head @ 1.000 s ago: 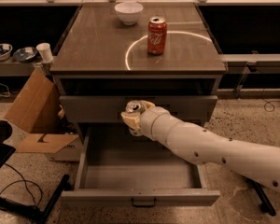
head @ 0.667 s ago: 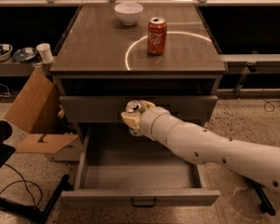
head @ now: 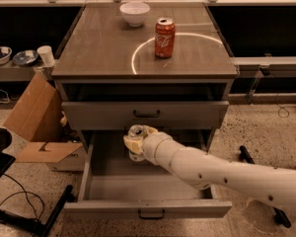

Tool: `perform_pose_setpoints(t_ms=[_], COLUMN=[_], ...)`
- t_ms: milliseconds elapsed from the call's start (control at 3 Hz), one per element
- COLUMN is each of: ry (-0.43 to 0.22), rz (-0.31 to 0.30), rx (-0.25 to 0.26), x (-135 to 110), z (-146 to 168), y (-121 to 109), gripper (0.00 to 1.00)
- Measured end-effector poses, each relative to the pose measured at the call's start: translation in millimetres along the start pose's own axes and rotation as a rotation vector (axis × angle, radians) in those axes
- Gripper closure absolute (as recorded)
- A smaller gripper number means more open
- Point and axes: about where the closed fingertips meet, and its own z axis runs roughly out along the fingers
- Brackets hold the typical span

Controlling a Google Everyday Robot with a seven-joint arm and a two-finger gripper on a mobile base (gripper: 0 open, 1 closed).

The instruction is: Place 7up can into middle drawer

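holding the 7up can upright, gripper pinching it, over the back part of the pulled-out middle drawer. red can stands on the cabinet top.

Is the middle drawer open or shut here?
Open: the middle drawer is pulled out, floor showing; the gripper holds the 7up can over its back.

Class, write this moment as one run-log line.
stage: placing | gripper: shut on 7up can, over drawer's rear | middle drawer: open | can: not yet released
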Motion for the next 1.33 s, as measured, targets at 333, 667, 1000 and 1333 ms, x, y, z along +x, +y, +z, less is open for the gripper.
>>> perform_pose_setpoints(t_ms=[333, 667, 1000, 1333], ry=[-0.086, -0.178, -0.227, -0.215], rz=[0.036, -0.013, -0.044, 0.015], rx=[-0.049, -0.114, -0.174, -0.288], x=[39.6, 43.0, 61.5, 116.6], z=[20.3, 38.6, 58.9, 78.3], y=[3.9, -2.9, -12.1, 2.4], gripper=[1.0, 1.0, 1.0, 1.0])
